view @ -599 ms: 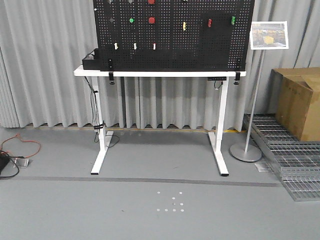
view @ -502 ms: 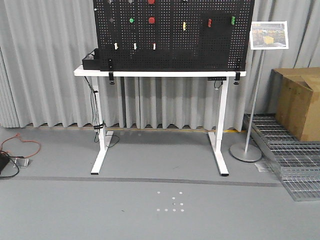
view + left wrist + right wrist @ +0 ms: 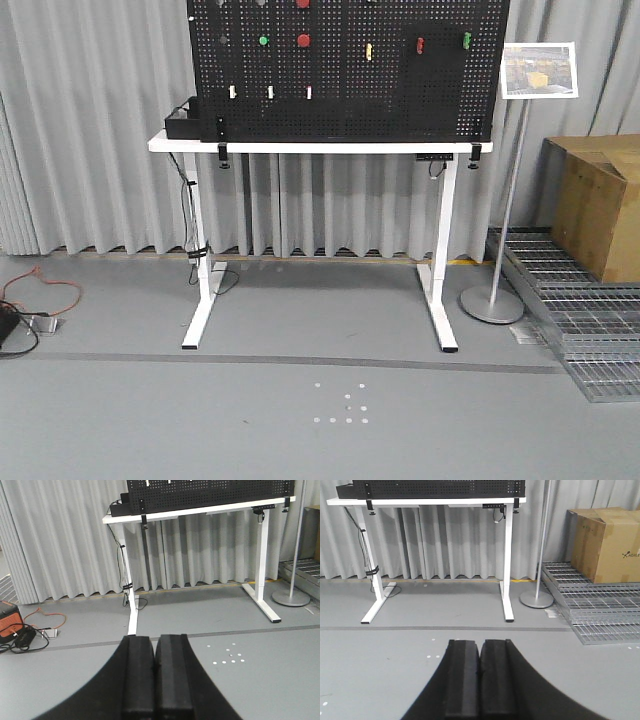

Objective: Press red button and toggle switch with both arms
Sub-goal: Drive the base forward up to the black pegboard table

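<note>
Both of the robot's arms hang low over a grey floor, well short of the work. The left gripper (image 3: 155, 675) has its two black fingers (image 3: 138, 672) pressed flat together with nothing between them, and the right gripper (image 3: 480, 680) is clamped the same way, empty. Far ahead of both sets of fingertips stands a white table (image 3: 320, 147) carrying a black pegboard (image 3: 348, 100). The wrist cameras catch only the board's lower edge. The red button (image 3: 304, 41) sits on the upper left part of that board, seen only from the front camera, with a green button (image 3: 264, 41) just beside it and a second red button cropped at the top edge. Three small white fittings line up below them; which of the board's parts is the toggle switch cannot be told. White floor dots (image 3: 227, 656) lie ahead and right of the left fingers. A cardboard box (image 3: 607, 542) and a sign stand (image 3: 537, 597) stand ahead and right of the right fingers. An orange cable (image 3: 40, 614) trails off to the left fingers' left.
</note>
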`<state>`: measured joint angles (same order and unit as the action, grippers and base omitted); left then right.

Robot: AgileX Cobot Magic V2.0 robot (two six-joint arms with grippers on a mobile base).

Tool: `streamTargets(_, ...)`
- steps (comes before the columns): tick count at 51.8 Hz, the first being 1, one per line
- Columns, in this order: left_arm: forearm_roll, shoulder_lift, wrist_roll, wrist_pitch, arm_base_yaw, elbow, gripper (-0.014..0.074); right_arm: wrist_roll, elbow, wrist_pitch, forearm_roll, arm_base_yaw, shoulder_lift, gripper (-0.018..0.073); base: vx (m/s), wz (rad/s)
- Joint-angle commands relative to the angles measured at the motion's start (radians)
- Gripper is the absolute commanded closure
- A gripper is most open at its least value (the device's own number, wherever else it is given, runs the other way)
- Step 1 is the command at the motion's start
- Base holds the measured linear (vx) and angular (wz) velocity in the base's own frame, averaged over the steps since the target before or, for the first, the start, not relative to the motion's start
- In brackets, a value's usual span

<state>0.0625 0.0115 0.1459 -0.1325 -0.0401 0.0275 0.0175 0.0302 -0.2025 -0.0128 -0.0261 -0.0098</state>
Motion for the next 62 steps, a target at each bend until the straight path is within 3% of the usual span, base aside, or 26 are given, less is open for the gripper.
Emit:
streamTargets(1,0.003,0.016,-0.008,0.077,-0.001,0.035,0.0595,0.004,0.012,0.083,0.005,-0.006,-0.017,0.0562,0.01,-0.01)
streamTargets(29,0.003,0.016,-0.008,0.077,-0.001,0.035,0.0595,0.004,0.012,0.082,0.005,-0.006,-0.017,0.0562,0.14,-0.05)
streamTargets(62,0.003,0.016,-0.008,0.077,-0.001,0.035,0.0595,0.004,0.012,0.083,0.005,-0.006,-0.017,0.0562,0.40,0.00)
